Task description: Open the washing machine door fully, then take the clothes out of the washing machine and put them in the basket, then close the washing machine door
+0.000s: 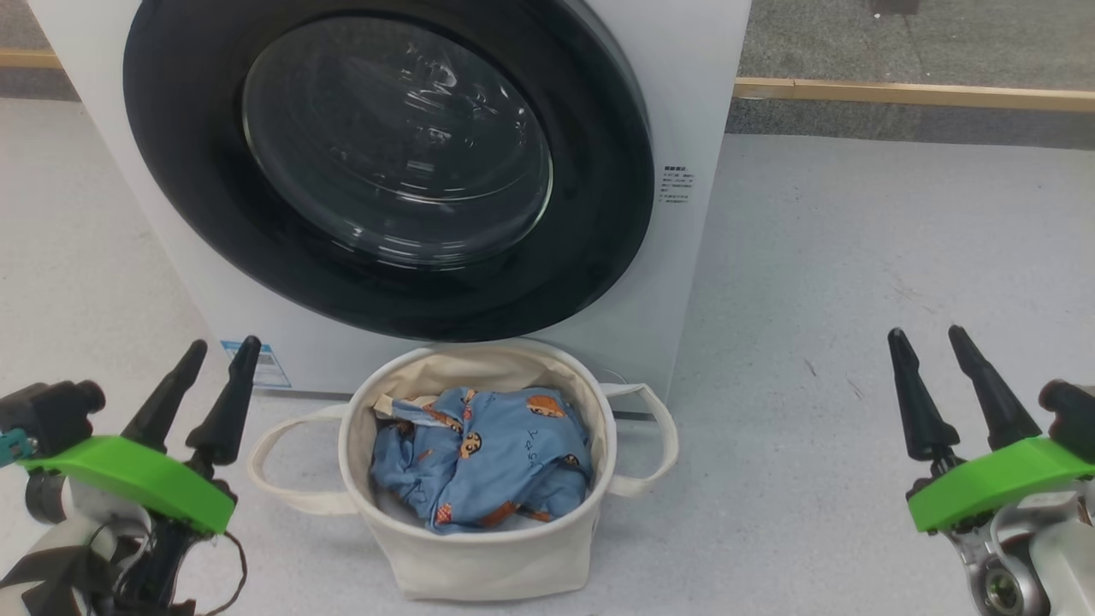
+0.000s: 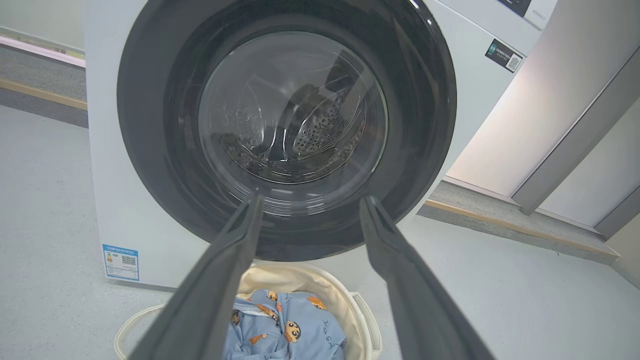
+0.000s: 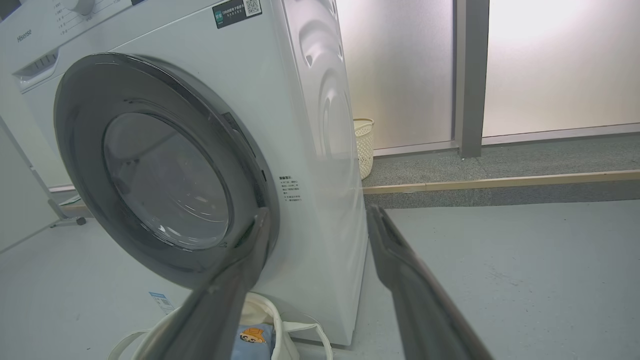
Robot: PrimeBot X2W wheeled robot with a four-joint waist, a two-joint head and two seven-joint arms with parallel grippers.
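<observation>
The white washing machine (image 1: 693, 103) (image 2: 107, 210) (image 3: 300, 100) fills the upper middle of the head view. Its glossy black door (image 1: 197, 171) (image 2: 150, 125) (image 3: 80, 125) lies against the front, glass porthole (image 1: 398, 137) facing me. Below it on the floor stands the cream basket (image 1: 479, 556) (image 2: 320, 285) (image 3: 260, 310). Inside lies the light blue bear-print clothes (image 1: 488, 458) (image 2: 295, 330) (image 3: 252, 337). My left gripper (image 1: 224, 347) (image 2: 310, 202) hovers open at the lower left, apart from the basket. My right gripper (image 1: 926, 334) (image 3: 320, 212) is open at the lower right, holding nothing.
Grey floor (image 1: 855, 299) spreads to the right of the machine. A wooden strip (image 1: 915, 92) edges a raised carpeted step behind. A small cream lattice bin (image 3: 364, 147) stands by the frosted wall. Stickers (image 1: 267, 364) sit on the machine's lower front.
</observation>
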